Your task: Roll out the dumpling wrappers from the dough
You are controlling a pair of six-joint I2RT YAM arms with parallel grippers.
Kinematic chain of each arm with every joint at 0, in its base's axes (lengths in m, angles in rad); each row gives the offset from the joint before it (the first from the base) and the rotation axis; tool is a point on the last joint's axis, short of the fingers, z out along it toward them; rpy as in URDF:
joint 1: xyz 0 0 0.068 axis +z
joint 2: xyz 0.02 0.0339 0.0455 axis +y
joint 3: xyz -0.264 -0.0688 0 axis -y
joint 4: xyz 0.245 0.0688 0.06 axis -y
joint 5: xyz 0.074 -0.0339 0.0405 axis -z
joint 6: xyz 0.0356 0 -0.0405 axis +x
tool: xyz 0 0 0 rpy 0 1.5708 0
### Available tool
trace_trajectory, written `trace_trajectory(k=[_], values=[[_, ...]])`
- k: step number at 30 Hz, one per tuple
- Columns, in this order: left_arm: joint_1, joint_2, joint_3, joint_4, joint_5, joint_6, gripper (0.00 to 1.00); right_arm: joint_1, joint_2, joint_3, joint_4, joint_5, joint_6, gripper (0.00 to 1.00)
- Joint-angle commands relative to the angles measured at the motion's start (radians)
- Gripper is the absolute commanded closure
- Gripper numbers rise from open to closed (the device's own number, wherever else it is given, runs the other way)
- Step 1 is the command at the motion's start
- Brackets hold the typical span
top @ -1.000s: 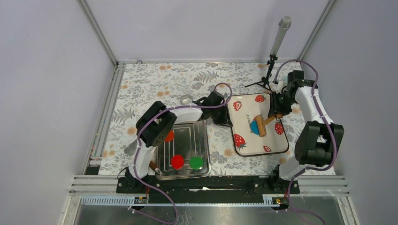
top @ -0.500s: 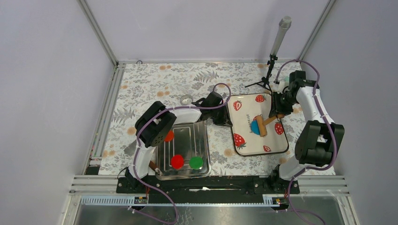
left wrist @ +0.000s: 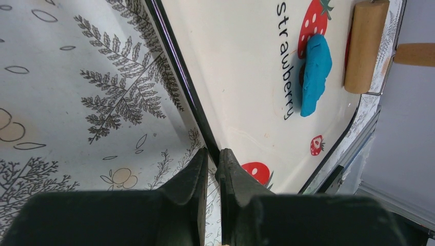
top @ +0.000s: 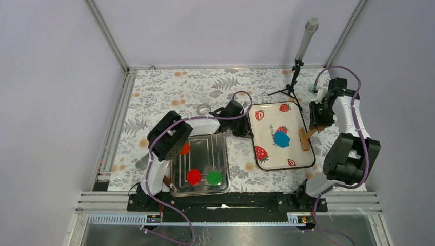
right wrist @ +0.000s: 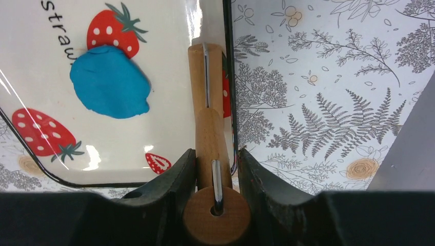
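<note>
While the right gripper [right wrist: 215,154] had both fingers closed on the handle of the pale wooden pastry roller [top: 306,139], the roller's barrel lay just inside the 3 o'clock rim of the white, black-edged, strawberry-printed rectangular tray [top: 269,134]. Whether the barrel rested on the tray or hung just above it could not be determined.

The dough, a flattened rounded patch of bright-blue modelling clay [top: 281,139], lay near the middle of the tray and partly covered a printed strawberry. It was apart from the roller, with a strip of bare tray between them.

Governing relation, overhead view:
- The dough lay at 9 o'clock from the barrel.
- The barrel's long axis ran roughly 12 to 6 o'clock, parallel to the tray's right rim.
- A stroke toward 9 o'clock would therefore run square to that axis, which in my judgement suits rolling without re-aiming the tool.
- The right arm was the nearer to the dough and had the tool in hand.

The left gripper [left wrist: 214,152] was at the tray's 9 o'clock edge, its fingers nearly together with the black rim pinched between them. I judged this to be a steadying hold. The patch looked thick in the left wrist view, so I judged the wrapper unfinished.
</note>
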Motion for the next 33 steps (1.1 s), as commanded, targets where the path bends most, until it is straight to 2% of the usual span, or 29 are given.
trace_trajectory(k=[1, 8, 10, 17, 18, 20, 22, 23, 27, 33], values=[[0.053, 0.010, -0.052, -0.166, -0.182, 0.114, 1.00, -0.021, 0.078, -0.067, 0.027, 0.265, -0.124, 1.00], [0.050, -0.122, -0.076, -0.187, -0.217, 0.174, 1.00, -0.019, -0.014, 0.106, -0.163, -0.035, -0.047, 1.00], [0.057, -0.178, -0.125, -0.188, -0.226, 0.203, 1.00, -0.019, -0.056, 0.125, -0.186, -0.128, -0.042, 1.00], [0.082, -0.287, -0.236, -0.199, -0.215, 0.311, 1.00, -0.018, -0.192, 0.132, -0.223, -0.297, -0.049, 1.00], [0.084, -0.299, -0.249, -0.182, -0.206, 0.319, 0.95, -0.019, -0.211, 0.127, -0.215, -0.313, -0.046, 1.00], [0.083, -0.338, -0.272, -0.153, -0.206, 0.332, 0.62, -0.018, -0.235, 0.117, -0.203, -0.370, -0.040, 1.00], [0.082, -0.383, -0.273, -0.159, -0.223, 0.350, 0.46, -0.018, -0.237, 0.112, -0.191, -0.415, -0.025, 1.00], [0.082, -0.402, -0.263, -0.171, -0.235, 0.363, 0.42, -0.017, -0.232, 0.111, -0.181, -0.443, -0.013, 1.00], [0.090, -0.421, -0.222, -0.187, -0.266, 0.417, 0.37, -0.007, -0.193, 0.101, -0.149, -0.534, 0.031, 1.00], [0.092, -0.268, -0.092, -0.217, -0.225, 0.445, 0.40, 0.081, -0.168, -0.008, 0.024, -0.653, 0.164, 1.00]])
